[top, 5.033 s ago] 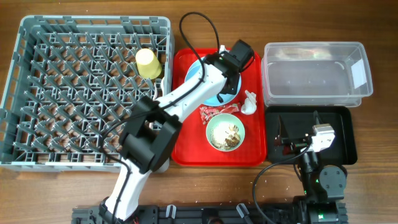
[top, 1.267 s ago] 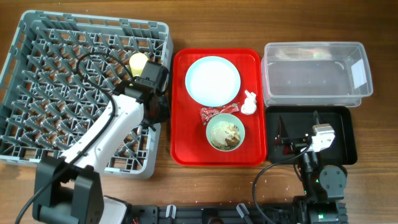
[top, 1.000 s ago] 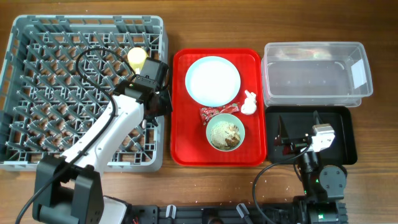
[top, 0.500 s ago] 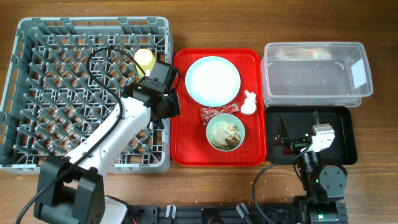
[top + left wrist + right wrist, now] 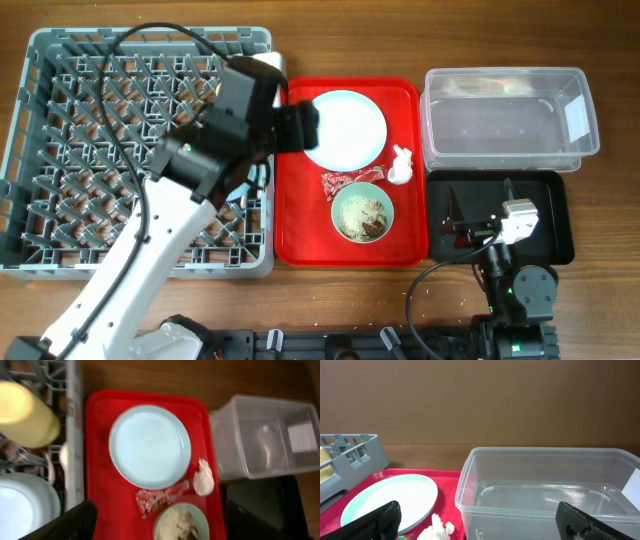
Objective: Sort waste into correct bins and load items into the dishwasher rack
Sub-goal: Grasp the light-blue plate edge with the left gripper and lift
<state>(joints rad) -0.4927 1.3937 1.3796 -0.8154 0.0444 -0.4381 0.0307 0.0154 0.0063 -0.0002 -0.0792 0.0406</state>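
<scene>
My left gripper [image 5: 298, 127] hangs open and empty high over the red tray's left side, by the pale blue plate [image 5: 348, 130] [image 5: 150, 445]. Beside the plate lie the white tissue [image 5: 402, 165] [image 5: 203, 479] and the red wrapper [image 5: 350, 181] [image 5: 160, 498]. The mint-green bowl [image 5: 362, 213] [image 5: 180, 522] holds beige food scraps. The grey dishwasher rack [image 5: 90, 150] holds the yellow cup [image 5: 25, 420] and a pale blue bowl [image 5: 22, 505]. My right gripper [image 5: 462, 222] [image 5: 490, 527] rests open over the black tray bin [image 5: 545, 210], facing the clear tub [image 5: 510, 118] [image 5: 545, 490].
The red serving tray [image 5: 300, 235] lies between the rack and the two bins. A white utensil [image 5: 64, 457] stands at the rack's right wall. My left arm spans the rack's lower right and hides the cup in the overhead view. A black cable loops above the rack.
My left arm has risen and swung right, from the rack's right edge to over the red tray. Its jaws have opened. The right arm has not moved.
</scene>
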